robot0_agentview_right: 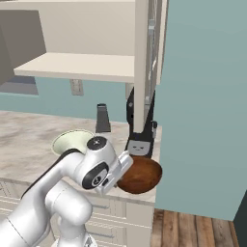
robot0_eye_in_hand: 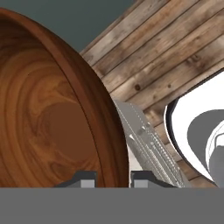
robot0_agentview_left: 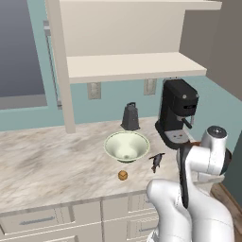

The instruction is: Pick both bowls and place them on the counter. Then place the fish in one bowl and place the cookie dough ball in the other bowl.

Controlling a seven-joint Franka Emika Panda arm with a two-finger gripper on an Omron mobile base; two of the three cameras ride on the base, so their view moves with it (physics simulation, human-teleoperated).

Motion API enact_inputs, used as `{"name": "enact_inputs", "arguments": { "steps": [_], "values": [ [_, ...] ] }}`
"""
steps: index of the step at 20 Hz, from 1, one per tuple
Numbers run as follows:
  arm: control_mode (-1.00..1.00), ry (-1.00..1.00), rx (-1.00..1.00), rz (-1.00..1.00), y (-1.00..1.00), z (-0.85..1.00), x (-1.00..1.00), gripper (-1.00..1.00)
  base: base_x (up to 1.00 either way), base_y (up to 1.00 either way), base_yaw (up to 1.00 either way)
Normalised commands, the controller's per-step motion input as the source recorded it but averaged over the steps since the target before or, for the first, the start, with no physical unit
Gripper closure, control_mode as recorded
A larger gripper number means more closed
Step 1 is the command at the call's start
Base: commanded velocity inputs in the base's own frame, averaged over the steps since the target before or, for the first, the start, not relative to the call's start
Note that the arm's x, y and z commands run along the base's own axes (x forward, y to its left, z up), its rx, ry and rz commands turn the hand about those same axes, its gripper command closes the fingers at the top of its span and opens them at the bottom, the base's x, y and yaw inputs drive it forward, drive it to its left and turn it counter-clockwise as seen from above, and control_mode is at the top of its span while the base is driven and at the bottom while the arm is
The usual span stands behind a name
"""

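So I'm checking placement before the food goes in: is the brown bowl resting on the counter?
No. The brown bowl is tipped, its rim pinched in the gripper above the counter's right end.

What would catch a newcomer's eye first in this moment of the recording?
Most striking is the glossy reddish-brown bowl, tilted and gripped by its rim in the gripper, carried low over the counter's right end. On the counter the cream-white bowl already sits upright, with the fish to its right and the cookie dough ball in front of it. A black coffee machine stands behind.
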Motion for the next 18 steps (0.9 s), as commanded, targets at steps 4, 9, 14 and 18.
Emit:
{"name": "enact_inputs", "arguments": {
  "steps": [4,9,14,18],
  "values": [
    [-1.00,-0.06,0.00,0.00,0.00,-0.08,0.00,1.00,0.00,0.00,0.00],
    [-1.00,-0.15,0.00,0.03,0.00,-0.02,0.08,1.00,0.00,0.00,0.00],
    [-1.00,-0.06,0.00,0.04,0.02,-0.01,0.13,1.00,0.00,0.00,0.00],
    [-1.00,0.00,0.00,0.02,0.07,-0.06,0.09,1.00,0.00,0.00,0.00]
  ]
}}
